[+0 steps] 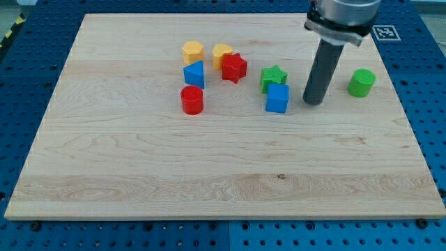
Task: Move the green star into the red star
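Observation:
The green star (274, 77) lies on the wooden board (209, 167), right of the board's middle near the view's top. The red star (234, 67) lies a short way to its left, with a gap between them. A blue cube (277, 98) touches the green star's lower edge. My tip (313, 103) rests on the board to the right of the green star and the blue cube, a small gap from the cube.
A yellow block (222, 54) touches the red star's upper left. Another yellow block (193, 51), a blue block (194, 74) and a red cylinder (191, 100) stand further left. A green cylinder (362, 82) stands right of my tip.

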